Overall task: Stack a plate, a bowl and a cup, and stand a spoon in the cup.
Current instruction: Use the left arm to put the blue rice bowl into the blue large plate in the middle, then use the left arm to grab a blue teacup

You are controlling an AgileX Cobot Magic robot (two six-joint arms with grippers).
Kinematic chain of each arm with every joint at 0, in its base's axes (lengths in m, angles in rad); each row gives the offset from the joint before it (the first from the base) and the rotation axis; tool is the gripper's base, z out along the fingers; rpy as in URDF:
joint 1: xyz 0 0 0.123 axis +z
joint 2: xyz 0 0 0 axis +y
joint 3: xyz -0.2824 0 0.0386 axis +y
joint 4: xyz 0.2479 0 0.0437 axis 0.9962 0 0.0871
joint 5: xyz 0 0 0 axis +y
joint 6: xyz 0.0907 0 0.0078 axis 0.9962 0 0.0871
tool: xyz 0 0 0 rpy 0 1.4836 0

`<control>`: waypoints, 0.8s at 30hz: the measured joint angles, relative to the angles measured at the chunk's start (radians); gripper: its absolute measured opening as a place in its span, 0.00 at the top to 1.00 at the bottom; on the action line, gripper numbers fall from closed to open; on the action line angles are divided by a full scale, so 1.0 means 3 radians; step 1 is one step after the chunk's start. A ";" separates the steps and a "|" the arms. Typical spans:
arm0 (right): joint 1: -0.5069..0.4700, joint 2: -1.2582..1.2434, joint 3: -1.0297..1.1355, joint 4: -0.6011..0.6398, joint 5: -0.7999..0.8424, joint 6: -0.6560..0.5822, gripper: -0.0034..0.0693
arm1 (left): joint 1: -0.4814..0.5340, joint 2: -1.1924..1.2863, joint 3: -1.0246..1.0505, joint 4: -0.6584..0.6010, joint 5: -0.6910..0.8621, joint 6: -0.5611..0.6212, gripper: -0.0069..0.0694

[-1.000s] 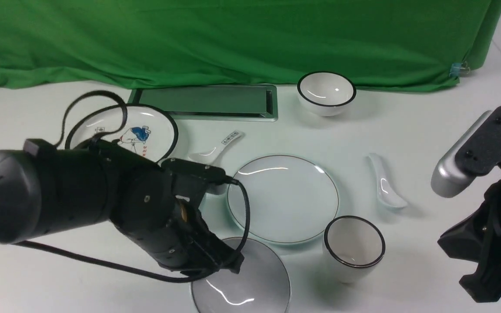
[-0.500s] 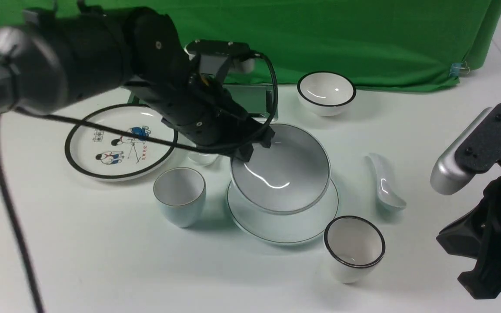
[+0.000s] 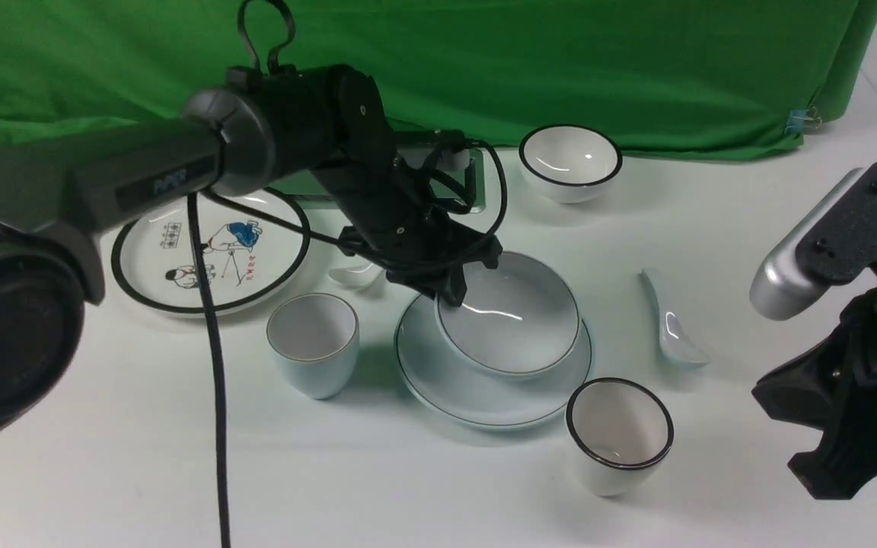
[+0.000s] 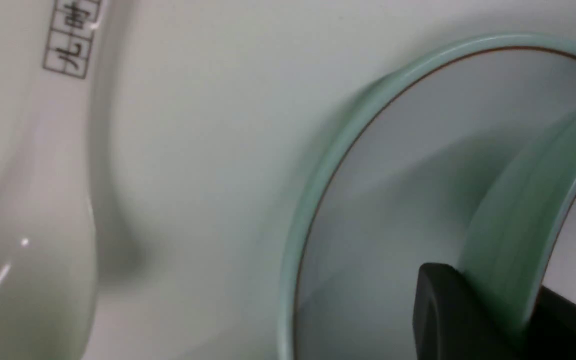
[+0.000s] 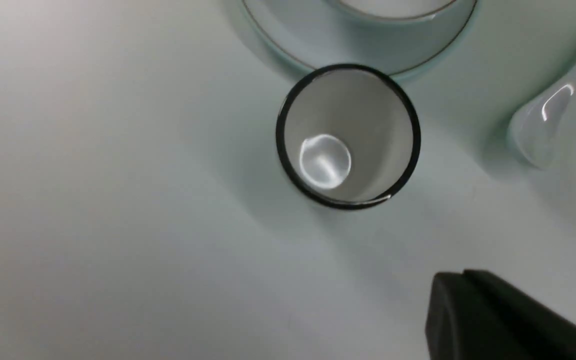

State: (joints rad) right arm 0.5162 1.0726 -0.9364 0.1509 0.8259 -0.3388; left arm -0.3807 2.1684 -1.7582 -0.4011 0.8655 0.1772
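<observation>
Front view: the left gripper (image 3: 455,291) pinches the bowl (image 3: 515,323) by its rim at about 10 o'clock. The bowl lies inside the plate (image 3: 476,388), off-centre toward 1 o'clock. Whether it is fully seated I cannot tell. The cup (image 3: 313,342) stands upright on the table (image 3: 408,487) at the plate's 9 o'clock, apart from it. The spoon (image 3: 671,327) lies at the plate's 3 o'clock. A black-rimmed cup (image 3: 620,434) stands just beside the plate at 5 o'clock. The right gripper (image 3: 842,426) hangs at the far right, and its jaws are shut.

Left wrist view: the bowl's wall sits between two black fingers (image 4: 448,310), with the plate's rim beneath. A marked spoon (image 4: 43,200) lies nearby.

Right wrist view: the black-rimmed cup is seen from above, and only one of the right gripper's fingers shows.

All of it looks like glazed ceramic, so probably stiff, slick and easy to chip. The bowl is likely heavy for a rim pinch and wants a gentle release. The cup is best taken by its wall, one finger inside. The spoon is best taken at mid-handle.
</observation>
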 joint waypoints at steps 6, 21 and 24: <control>0.0000 0.0000 0.0000 -0.0062 -0.0287 0.0000 0.92 | 0.0004 -0.0001 -0.0124 0.0125 0.0179 0.0000 0.62; 0.0000 0.0000 0.0000 -0.0157 -0.0167 0.0003 0.92 | 0.0098 -0.1049 0.0032 0.1139 0.1086 -0.0132 0.27; 0.0000 0.0000 0.0000 -0.0157 -0.0063 0.0005 0.92 | 0.0179 -0.1109 0.0452 0.1189 0.0893 -0.0217 0.29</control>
State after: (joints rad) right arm 0.5162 1.0726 -0.9364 0.1039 0.8070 -0.3371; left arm -0.3270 1.8355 -1.6226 -0.0446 1.1334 0.1121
